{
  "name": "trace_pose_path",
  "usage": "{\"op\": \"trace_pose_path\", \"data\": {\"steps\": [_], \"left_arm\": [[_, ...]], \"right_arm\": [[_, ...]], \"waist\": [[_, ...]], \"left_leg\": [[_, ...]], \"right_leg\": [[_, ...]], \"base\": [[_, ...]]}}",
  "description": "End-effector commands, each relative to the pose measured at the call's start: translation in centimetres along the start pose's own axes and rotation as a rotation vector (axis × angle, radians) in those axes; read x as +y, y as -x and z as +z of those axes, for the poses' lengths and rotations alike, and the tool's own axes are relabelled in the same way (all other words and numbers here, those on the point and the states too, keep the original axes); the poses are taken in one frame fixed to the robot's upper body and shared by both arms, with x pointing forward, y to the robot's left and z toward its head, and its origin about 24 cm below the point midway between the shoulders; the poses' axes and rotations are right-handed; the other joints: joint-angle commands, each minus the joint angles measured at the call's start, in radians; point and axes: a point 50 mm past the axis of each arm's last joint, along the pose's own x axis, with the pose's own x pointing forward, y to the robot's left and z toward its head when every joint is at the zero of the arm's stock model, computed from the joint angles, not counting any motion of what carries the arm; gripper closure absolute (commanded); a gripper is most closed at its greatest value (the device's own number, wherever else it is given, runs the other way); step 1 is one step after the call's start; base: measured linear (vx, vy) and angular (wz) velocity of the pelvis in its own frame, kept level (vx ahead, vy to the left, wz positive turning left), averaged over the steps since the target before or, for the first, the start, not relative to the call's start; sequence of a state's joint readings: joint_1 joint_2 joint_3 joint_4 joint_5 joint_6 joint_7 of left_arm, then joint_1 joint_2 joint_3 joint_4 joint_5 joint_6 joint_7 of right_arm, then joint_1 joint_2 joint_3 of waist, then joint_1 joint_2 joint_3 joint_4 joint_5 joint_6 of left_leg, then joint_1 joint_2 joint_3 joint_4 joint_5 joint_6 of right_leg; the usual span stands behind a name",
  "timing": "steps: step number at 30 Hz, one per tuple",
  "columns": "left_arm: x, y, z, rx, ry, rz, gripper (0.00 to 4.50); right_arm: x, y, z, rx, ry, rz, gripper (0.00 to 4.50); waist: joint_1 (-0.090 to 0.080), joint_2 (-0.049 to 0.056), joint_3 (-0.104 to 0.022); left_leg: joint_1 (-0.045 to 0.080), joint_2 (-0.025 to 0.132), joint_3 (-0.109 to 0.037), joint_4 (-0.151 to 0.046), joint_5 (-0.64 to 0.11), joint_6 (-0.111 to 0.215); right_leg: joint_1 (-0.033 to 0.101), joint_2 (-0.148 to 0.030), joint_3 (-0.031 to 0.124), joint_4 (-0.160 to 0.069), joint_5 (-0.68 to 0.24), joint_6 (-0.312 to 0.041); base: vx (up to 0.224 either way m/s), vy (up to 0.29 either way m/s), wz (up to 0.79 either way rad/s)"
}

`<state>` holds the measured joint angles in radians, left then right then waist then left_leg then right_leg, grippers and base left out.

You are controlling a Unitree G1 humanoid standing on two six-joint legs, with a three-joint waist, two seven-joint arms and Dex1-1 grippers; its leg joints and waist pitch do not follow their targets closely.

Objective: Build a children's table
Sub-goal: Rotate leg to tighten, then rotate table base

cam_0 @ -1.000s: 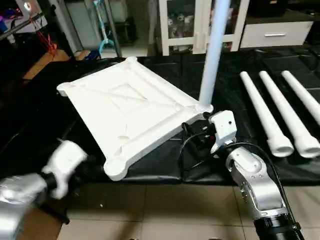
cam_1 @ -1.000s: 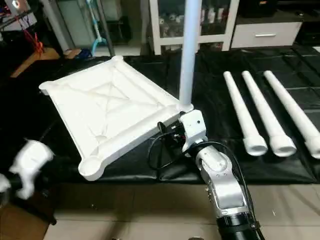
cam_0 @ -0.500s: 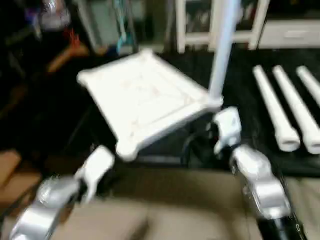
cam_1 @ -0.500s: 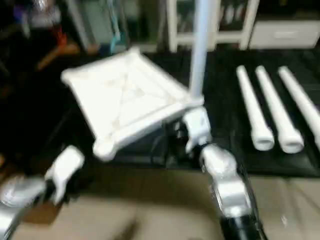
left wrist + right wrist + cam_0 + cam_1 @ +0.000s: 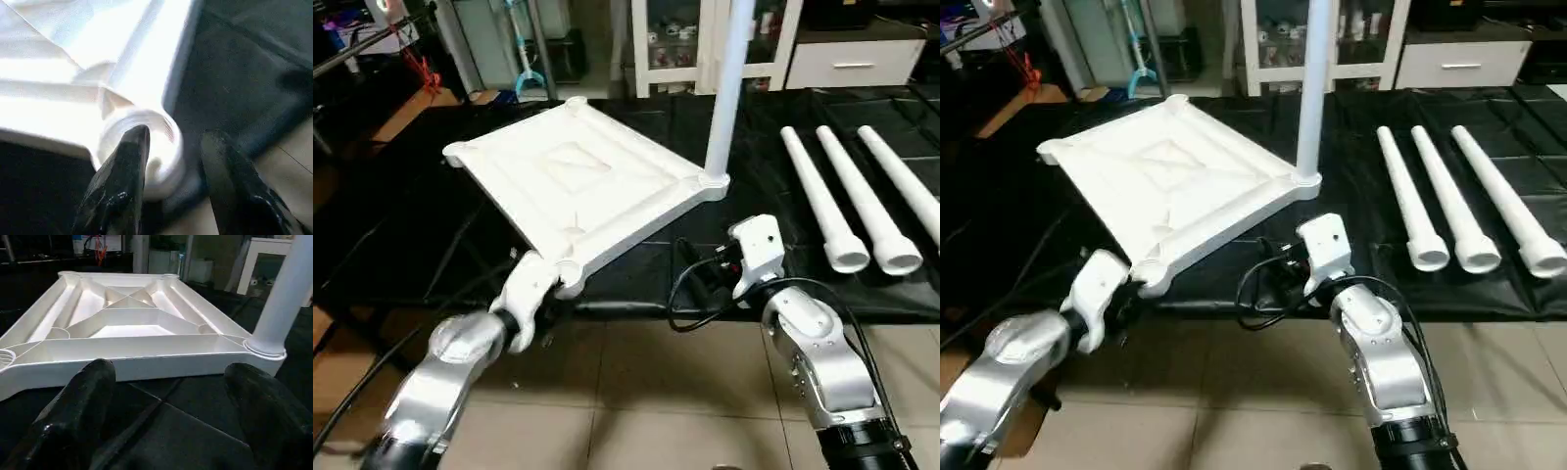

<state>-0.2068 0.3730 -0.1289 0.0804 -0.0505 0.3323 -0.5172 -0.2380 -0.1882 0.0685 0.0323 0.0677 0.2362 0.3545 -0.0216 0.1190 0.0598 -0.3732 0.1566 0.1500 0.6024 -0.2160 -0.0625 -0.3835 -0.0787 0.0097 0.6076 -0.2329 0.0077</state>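
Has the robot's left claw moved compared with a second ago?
Yes. The left claw has come forward to the tabletop: it now sits open at the near corner socket, where before it hung short of that corner.

Even indoor light fills both head views, sharp and free of motion blur, shadows soft on the black mat [image 5: 636,284]. In the left wrist view the white tabletop [image 5: 73,63] burns out to glare — ribs nearly lost — and the left end effector [image 5: 171,161] fingers [image 5: 122,186] are soft, out of focus. In the right wrist view the near black fingers [image 5: 73,416] blur, the ribs behind crisp.
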Motion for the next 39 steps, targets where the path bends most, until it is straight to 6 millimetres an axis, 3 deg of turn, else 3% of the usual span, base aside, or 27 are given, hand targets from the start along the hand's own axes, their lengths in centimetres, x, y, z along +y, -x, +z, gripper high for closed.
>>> {"op": "trace_pose_path", "data": {"steps": [1,3,5,6,8,9,11,12,13,14,15,16,19,20,21,23,25,26,27,28,29,32,35,36,39], "left_arm": [[0.9,-0.7,0.2,-0.017,0.009,0.064,2.56],[1.0,-1.6,0.4,-0.024,0.019,0.080,2.56],[0.7,-2.8,0.4,-0.012,0.001,0.078,2.56],[0.4,-3.6,0.6,-0.011,0.002,0.075,2.56],[0.0,-4.7,1.3,-0.034,-0.016,0.079,2.56],[-0.5,-5.6,3.3,-0.124,0.016,0.082,2.56],[-0.6,-5.8,5.5,-0.234,0.037,0.080,2.56],[-0.5,-5.7,6.0,-0.254,0.037,0.081,2.56],[-0.3,-5.5,6.8,-0.293,0.035,0.086,2.56],[0.3,-5.0,7.3,-0.320,0.033,0.101,2.56],[0.6,-4.7,7.6,-0.337,0.032,0.112,2.56],[1.5,-4.0,8.0,-0.356,0.034,0.147,2.56],[4.3,-1.4,7.5,-0.331,0.012,0.273,2.56],[4.7,-1.1,7.2,-0.317,0.011,0.293,2.56],[5.4,-0.3,6.5,-0.281,0.004,0.331,2.56],[7.2,1.8,4.2,-0.153,-0.032,0.435,2.56],[8.1,3.0,3.0,-0.090,-0.049,0.481,2.56],[9.1,4.8,1.4,-0.018,-0.040,0.537,2.56],[9.2,5.2,0.8,0.010,-0.037,0.532,2.56],[9.0,5.6,0.2,0.046,-0.047,0.510,2.56],[8.7,5.6,-0.2,0.066,-0.050,0.484,2.56],[7.8,5.2,-0.8,0.090,-0.045,0.430,2.56],[5.4,3.4,-1.3,0.093,-0.021,0.323,2.56],[4.7,2.9,-1.3,0.088,-0.006,0.300,2.56],[3.3,1.3,-1.2,0.082,-0.002,0.228,2.56]], "right_arm": [[0.0,-0.2,0.7,-0.019,0.007,0.000,0.64],[0.0,-0.3,0.7,-0.018,0.007,0.001,0.64],[0.0,-0.3,0.6,-0.015,0.006,0.002,0.64],[0.1,-0.3,0.6,-0.013,0.006,0.002,0.64],[0.1,-0.3,0.6,-0.013,0.002,0.002,0.64],[0.2,-0.3,0.7,-0.018,-0.002,0.008,0.64],[0.3,-0.2,0.8,-0.023,-0.014,0.017,0.64],[0.3,-0.2,0.8,-0.024,-0.015,0.018,0.64],[0.3,-0.1,0.8,-0.025,-0.017,0.021,0.64],[0.3,0.0,0.8,-0.024,-0.024,0.026,0.64],[0.3,0.1,0.8,-0.023,-0.029,0.031,0.64],[0.4,0.3,0.7,-0.017,-0.034,0.056,0.64],[1.2,1.1,0.2,0.021,-0.013,0.172,0.64],[1.3,1.2,0.1,0.024,-0.001,0.188,0.64],[1.3,1.4,0.1,0.030,0.009,0.200,0.64],[0.9,1.6,-0.1,0.036,0.011,0.174,0.64],[0.7,1.6,-0.2,0.037,0.009,0.157,0.64],[0.5,1.5,-0.2,0.037,0.008,0.140,0.64],[0.5,1.4,-0.1,0.037,0.007,0.139,0.64],[0.5,1.3,-0.1,0.037,0.006,0.139,0.64],[0.6,1.2,0.0,0.037,0.007,0.140,0.64],[0.7,1.0,0.0,0.035,0.009,0.144,0.64],[0.8,0.7,0.2,0.027,0.011,0.142,0.64],[0.8,0.6,0.3,0.026,0.011,0.139,0.64],[0.7,0.6,0.3,0.021,0.007,0.125,0.64]], "waist": [[0.000,-0.020,-0.054],[0.001,-0.019,-0.055],[-0.001,-0.025,-0.058],[0.001,-0.025,-0.064],[0.004,-0.024,-0.069],[0.005,-0.019,-0.070],[0.010,-0.013,-0.081],[0.013,-0.022,-0.091],[0.020,-0.019,-0.098],[0.021,-0.017,-0.101],[0.024,-0.018,-0.107],[0.025,-0.014,-0.104],[0.025,-0.003,-0.093],[0.025,-0.005,-0.088],[0.026,0.002,-0.081],[0.023,-0.005,-0.076],[0.018,0.002,-0.073],[0.018,-0.003,-0.072],[0.019,0.000,-0.072],[0.019,-0.003,-0.070],[0.020,-0.001,-0.070],[0.029,-0.005,-0.066],[0.036,-0.003,-0.065],[0.039,-0.008,-0.068],[0.042,-0.011,-0.071]], "left_leg": [[0.009,0.036,-0.012,-0.090,-0.310,0.018],[0.015,0.036,-0.010,-0.089,-0.328,0.014],[0.010,0.036,-0.010,-0.089,-0.317,0.014],[0.006,0.036,-0.010,-0.085,-0.265,0.022],[0.008,0.038,-0.008,-0.081,-0.237,0.036],[0.011,0.038,-0.006,-0.079,-0.240,0.039],[0.007,0.039,-0.005,-0.069,-0.172,0.055],[-0.005,0.036,-0.006,-0.056,-0.065,0.087],[-0.011,0.033,-0.005,-0.044,0.033,0.123],[-0.016,0.029,-0.006,-0.038,0.078,0.138],[-0.016,0.028,-0.005,-0.027,0.144,0.171],[-0.018,0.026,-0.003,-0.025,0.144,0.193],[-0.013,0.039,-0.002,-0.036,0.028,0.196],[-0.010,0.046,-0.002,-0.042,-0.018,0.182],[-0.004,0.048,0.000,-0.050,-0.079,0.158],[-0.003,0.050,0.001,-0.059,-0.146,0.129],[0.003,0.051,0.002,-0.069,-0.216,0.077],[0.005,0.051,0.002,-0.072,-0.244,0.059],[0.006,0.051,0.002,-0.073,-0.252,0.051],[0.004,0.050,0.001,-0.077,-0.273,0.040],[0.005,0.050,0.001,-0.079,-0.286,0.035],[0.020,0.052,0.006,-0.082,-0.347,0.012],[0.013,0.053,0.003,-0.088,-0.354,-0.006],[0.007,0.052,0.002,-0.088,-0.333,-0.009],[0.002,0.049,0.003,-0.085,-0.312,-0.005]], "right_leg": [[0.017,-0.038,0.011,-0.096,-0.337,-0.129],[0.013,-0.034,0.010,-0.095,-0.339,-0.132],[0.017,-0.036,0.011,-0.093,-0.321,-0.131],[0.020,-0.036,0.012,-0.087,-0.240,-0.137],[0.022,-0.035,0.010,-0.083,-0.170,-0.153],[0.018,-0.034,0.010,-0.082,-0.160,-0.162],[0.026,-0.038,0.008,-0.072,-0.040,-0.196],[0.037,-0.038,0.005,-0.055,0.115,-0.217],[0.040,-0.037,0.001,-0.040,0.256,-0.231],[0.044,-0.037,-0.001,-0.030,0.321,-0.232],[0.040,-0.035,-0.004,-0.022,0.424,-0.234],[0.037,-0.035,-0.008,-0.022,0.431,-0.237],[0.035,-0.041,-0.020,-0.036,0.247,-0.247],[0.035,-0.040,-0.022,-0.042,0.171,-0.248],[0.029,-0.038,-0.022,-0.049,0.078,-0.248],[0.029,-0.038,-0.021,-0.056,-0.003,-0.241],[0.022,-0.037,-0.019,-0.061,-0.102,-0.209],[0.018,-0.037,-0.017,-0.064,-0.131,-0.199],[0.016,-0.037,-0.017,-0.064,-0.140,-0.196],[0.015,-0.038,-0.016,-0.066,-0.164,-0.187],[0.012,-0.037,-0.016,-0.068,-0.177,-0.181],[-0.006,-0.037,-0.010,-0.080,-0.236,-0.164],[-0.003,-0.041,-0.008,-0.079,-0.241,-0.146],[0.003,-0.043,-0.008,-0.077,-0.217,-0.138],[0.006,-0.044,-0.008,-0.076,-0.199,-0.133]], "base": [[0.000,0.000,0.00],[0.000,0.000,0.00],[0.000,0.000,0.00],[0.000,0.000,0.00],[0.051,0.005,0.00],[0.055,0.004,0.05],[0.065,0.004,0.08],[0.072,0.011,0.02],[0.069,0.013,-0.04],[0.069,0.013,-0.04],[0.061,0.008,-0.02],[0.000,0.000,0.00],[0.000,0.000,0.00],[0.000,0.000,0.00],[0.000,0.000,0.00],[0.000,0.000,0.00],[0.000,0.000,0.00],[0.000,0.000,0.00],[0.000,0.000,0.00],[0.000,0.000,0.00],[0.000,0.000,0.00],[0.000,0.000,0.00],[0.000,0.000,0.00],[0.000,0.000,0.00],[0.000,0.000,0.00]]}}
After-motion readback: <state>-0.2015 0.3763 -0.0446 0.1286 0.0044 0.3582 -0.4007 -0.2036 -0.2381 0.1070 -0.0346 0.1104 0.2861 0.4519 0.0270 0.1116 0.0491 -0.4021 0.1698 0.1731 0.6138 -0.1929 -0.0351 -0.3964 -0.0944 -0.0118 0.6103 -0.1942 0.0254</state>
